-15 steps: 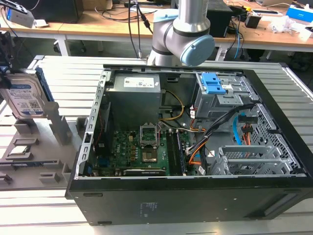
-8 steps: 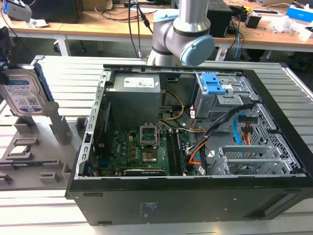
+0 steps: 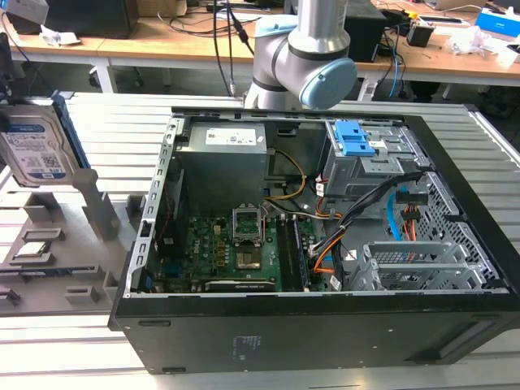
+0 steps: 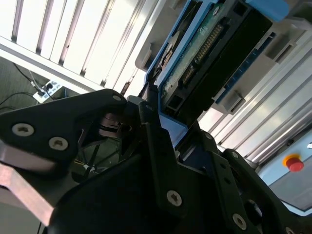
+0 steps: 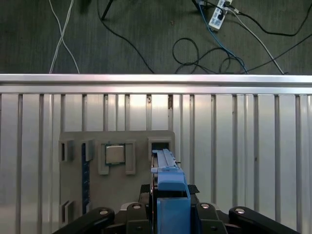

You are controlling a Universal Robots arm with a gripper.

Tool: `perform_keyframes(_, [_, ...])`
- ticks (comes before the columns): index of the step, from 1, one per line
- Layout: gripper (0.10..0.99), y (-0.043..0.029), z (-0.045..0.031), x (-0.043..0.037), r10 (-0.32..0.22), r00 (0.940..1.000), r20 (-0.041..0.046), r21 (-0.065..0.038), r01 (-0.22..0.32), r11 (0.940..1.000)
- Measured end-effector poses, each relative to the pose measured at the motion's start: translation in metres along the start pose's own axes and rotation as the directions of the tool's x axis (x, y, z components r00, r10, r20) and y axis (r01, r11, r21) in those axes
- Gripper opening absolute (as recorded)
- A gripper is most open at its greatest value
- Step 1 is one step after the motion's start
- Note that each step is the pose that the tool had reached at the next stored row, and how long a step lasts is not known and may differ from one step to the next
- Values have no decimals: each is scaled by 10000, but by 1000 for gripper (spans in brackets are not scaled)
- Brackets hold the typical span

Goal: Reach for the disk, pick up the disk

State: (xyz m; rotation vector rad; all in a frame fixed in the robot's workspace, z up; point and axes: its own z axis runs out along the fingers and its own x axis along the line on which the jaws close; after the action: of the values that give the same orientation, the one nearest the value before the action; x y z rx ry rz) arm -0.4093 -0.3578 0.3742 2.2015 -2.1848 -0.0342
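Silver with blue rails, the disk is clamped upright between the gripper's closed-in fingers, apparently clear of the grey tray

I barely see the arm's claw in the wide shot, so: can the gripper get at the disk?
Likely yes. In the first wrist view the disk stands inside the gripper, whose black fingers look closed on its blue-railed sides, with nothing in between.
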Motion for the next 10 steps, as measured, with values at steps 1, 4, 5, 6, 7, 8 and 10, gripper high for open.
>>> perform_keyframes(1, [369, 1, -15, 0, 0, 10000, 0, -1, 0, 10000])
perform_keyframes(4, [369, 2, -78, 0, 0, 10000, 0, 0, 0, 10000])
perform_keyframes(5, [369, 2, -92, 0, 0, 10000, 0, 0, 0, 10000])
perform_keyframes(6, [369, 3, -107, 0, 0, 10000, 0, -1, 0, 10000])
perform_keyframes(7, [369, 3, -122, 0, 0, 10000, 0, -1, 0, 10000])
perform_keyframes(8, [369, 4, -134, 0, 0, 10000, 0, 0, 0, 10000])
perform_keyframes(10, [369, 5, -185, 0, 0, 10000, 0, -1, 0, 10000])
